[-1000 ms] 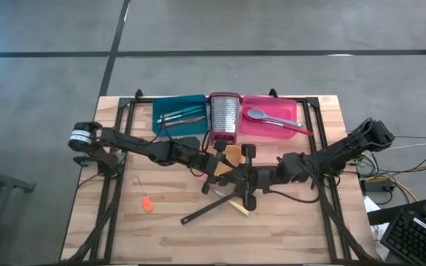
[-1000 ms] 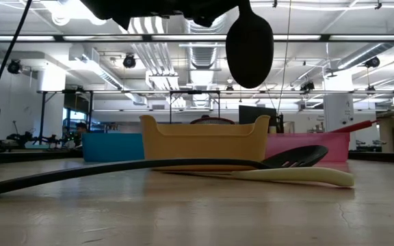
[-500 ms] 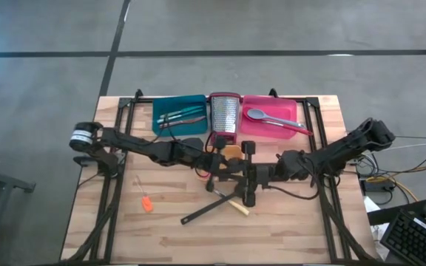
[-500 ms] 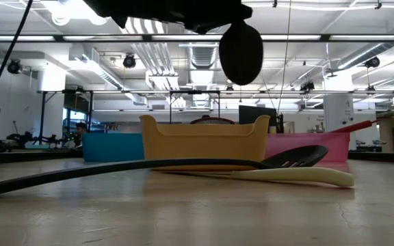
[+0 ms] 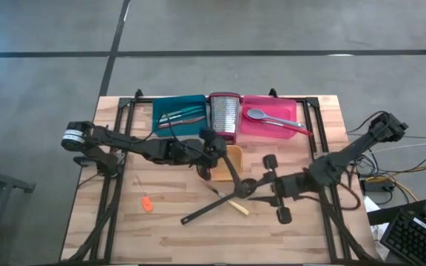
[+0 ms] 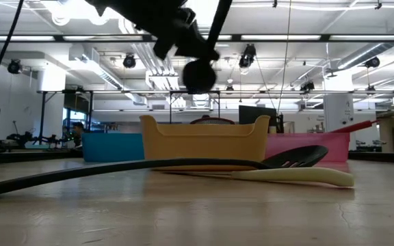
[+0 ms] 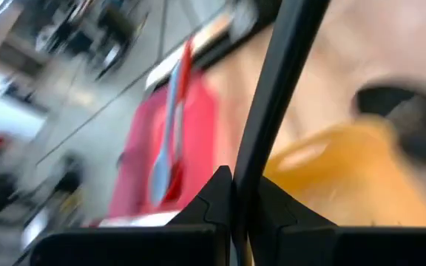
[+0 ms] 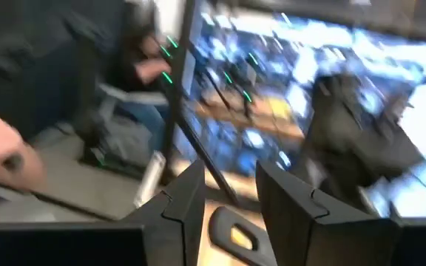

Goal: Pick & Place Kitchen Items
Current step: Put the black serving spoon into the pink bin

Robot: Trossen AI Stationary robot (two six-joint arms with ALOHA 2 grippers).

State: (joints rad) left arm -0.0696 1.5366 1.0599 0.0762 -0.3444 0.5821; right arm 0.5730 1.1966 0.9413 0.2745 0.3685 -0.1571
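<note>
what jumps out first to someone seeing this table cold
The left tool, shut on a long black utensil held in the air over the orange tray at mid-table. Behind stand a steel grater between teal and pink trays; the right tool is nearby, empty.

The table [image 5: 176, 222] is pale butcher-block wood, its strips and grain plain from above and its surface matt with a faint sheen in the low view. The grater [image 5: 225, 114] at twelve o'clock is bright perforated steel on a red plastic base. The teal tray [image 5: 167, 103], pink tray [image 5: 291, 109] and orange tray [image 6: 200, 140] look like smooth, softly matt moulded plastic. The grey spoon [image 5: 261, 116] in the pink tray is smooth and dull. The slotted spatula [image 6: 149, 166] is black plastic, satin with light streaks along its handle; beside it a cream-coloured tool [image 6: 299, 176] looks smooth and slightly glossy. The black spoon [image 5: 234, 175], lifted above the table, is matt black.
</note>
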